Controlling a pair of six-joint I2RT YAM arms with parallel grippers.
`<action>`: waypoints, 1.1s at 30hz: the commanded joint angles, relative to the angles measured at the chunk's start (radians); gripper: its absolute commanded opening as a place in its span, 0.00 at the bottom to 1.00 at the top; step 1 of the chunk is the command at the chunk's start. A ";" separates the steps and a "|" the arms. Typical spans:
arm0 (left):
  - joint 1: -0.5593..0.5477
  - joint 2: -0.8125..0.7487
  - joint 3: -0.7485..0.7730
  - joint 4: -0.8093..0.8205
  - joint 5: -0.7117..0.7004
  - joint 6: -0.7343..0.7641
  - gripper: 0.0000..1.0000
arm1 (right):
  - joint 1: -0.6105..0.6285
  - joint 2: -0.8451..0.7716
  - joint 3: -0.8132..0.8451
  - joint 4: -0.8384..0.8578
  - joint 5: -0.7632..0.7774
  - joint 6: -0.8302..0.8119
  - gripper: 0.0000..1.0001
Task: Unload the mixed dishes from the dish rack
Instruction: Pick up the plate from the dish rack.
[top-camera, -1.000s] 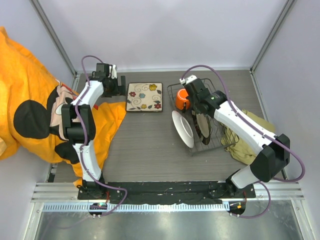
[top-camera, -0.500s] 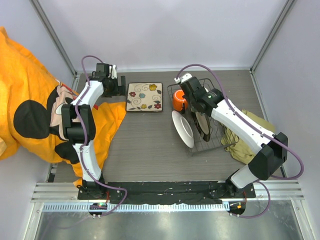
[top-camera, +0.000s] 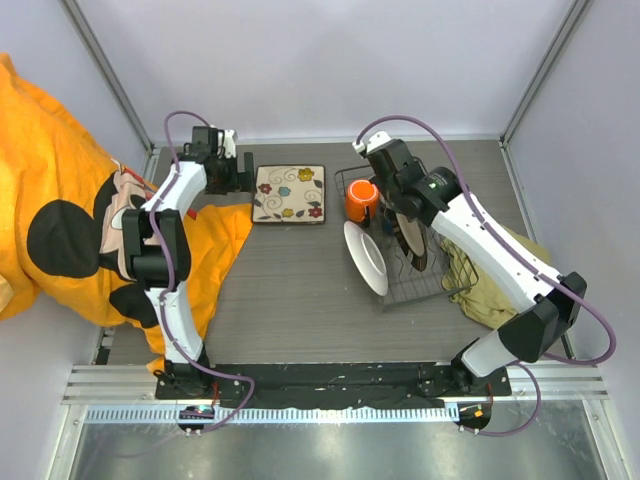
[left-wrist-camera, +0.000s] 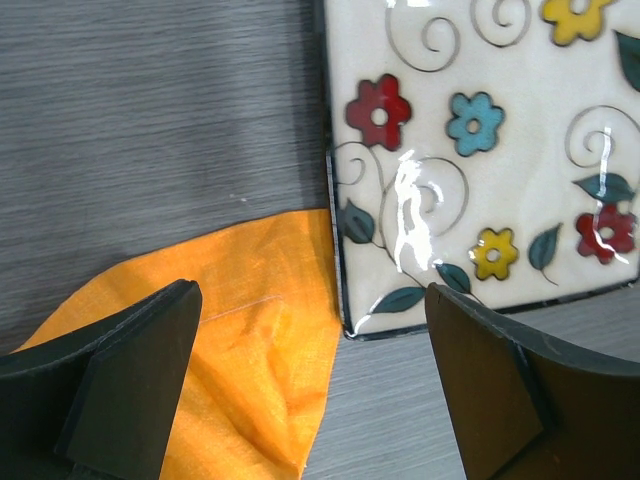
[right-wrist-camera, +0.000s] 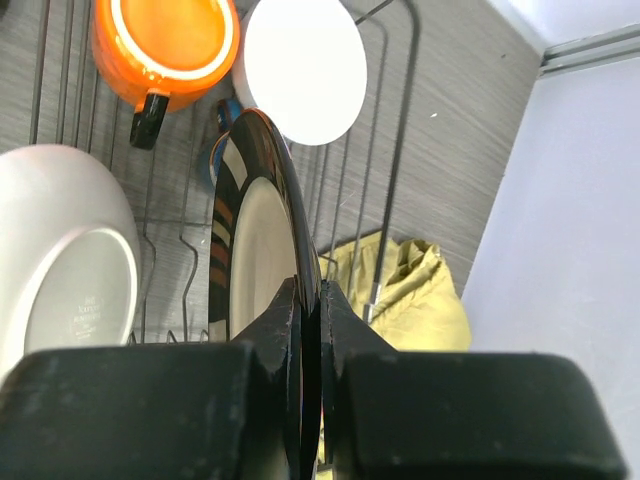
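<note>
Left arm stretched forward, jaws wide apart, right arm bent inward, jaws clamped on plate

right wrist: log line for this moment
right gripper shut on round plate in rack | left gripper open beside square plate | mug, bowl in rack

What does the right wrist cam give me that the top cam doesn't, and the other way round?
Right wrist only: the right gripper shut on the rim of the dark-rimmed plate, and a white disc beyond it.
Top only: the square plate lying flat on the table, outside the rack, with the left gripper beside it.
Both: the orange mug, white bowl and olive cloth.
</note>
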 joint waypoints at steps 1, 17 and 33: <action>0.006 -0.101 -0.015 0.034 0.127 0.051 1.00 | 0.004 -0.091 0.121 0.027 0.059 -0.045 0.01; -0.109 -0.286 0.017 -0.035 0.483 0.248 1.00 | 0.004 -0.081 0.265 -0.024 -0.123 -0.057 0.01; -0.347 -0.464 0.014 0.087 0.638 0.307 0.98 | 0.004 -0.101 0.391 -0.019 -0.422 -0.197 0.01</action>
